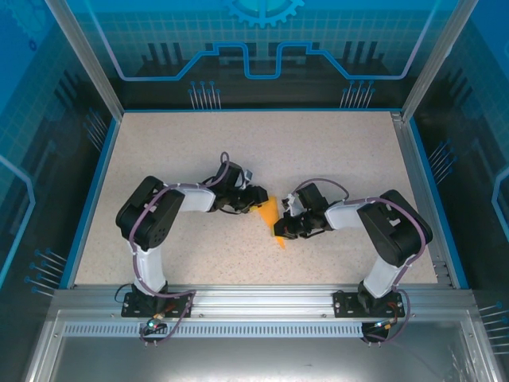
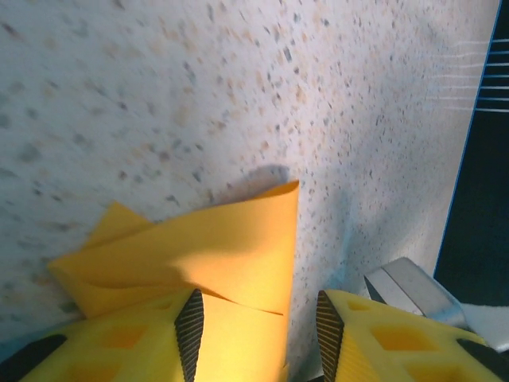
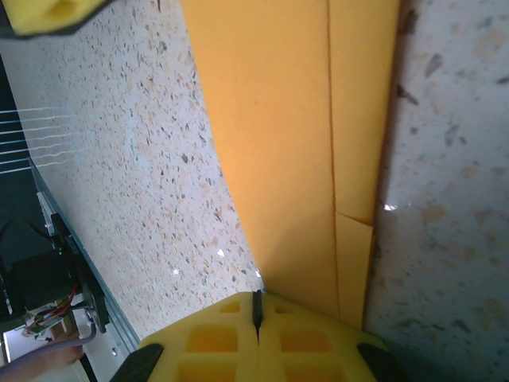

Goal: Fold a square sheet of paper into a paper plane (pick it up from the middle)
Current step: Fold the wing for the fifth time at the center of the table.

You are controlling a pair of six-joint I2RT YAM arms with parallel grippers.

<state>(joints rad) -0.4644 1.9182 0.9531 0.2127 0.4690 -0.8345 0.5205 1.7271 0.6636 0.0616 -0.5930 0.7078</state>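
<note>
The orange sheet of paper point(image 1: 269, 216) lies mid-table, folded into a narrow pointed paper plane shape, between my two grippers. My left gripper point(image 1: 258, 200) is at its far left end. In the left wrist view the jaws of the left gripper point(image 2: 258, 306) stand apart, and the layered paper point(image 2: 231, 239) lies between them, close to the left finger point(image 2: 189, 326). My right gripper point(image 1: 280, 231) is at the paper's near right end. In the right wrist view the right gripper point(image 3: 256, 306) is shut pad to pad, at the edge of the folded paper point(image 3: 294, 143), which runs under its right finger.
The speckled table point(image 1: 334, 151) has a blue rim point(image 2: 469, 159) and metal frame posts at its corners. A grey metal part point(image 2: 406, 286) sits just right of my left fingers. A yellow finger of the left gripper point(image 3: 48, 12) shows at the top left of the right wrist view.
</note>
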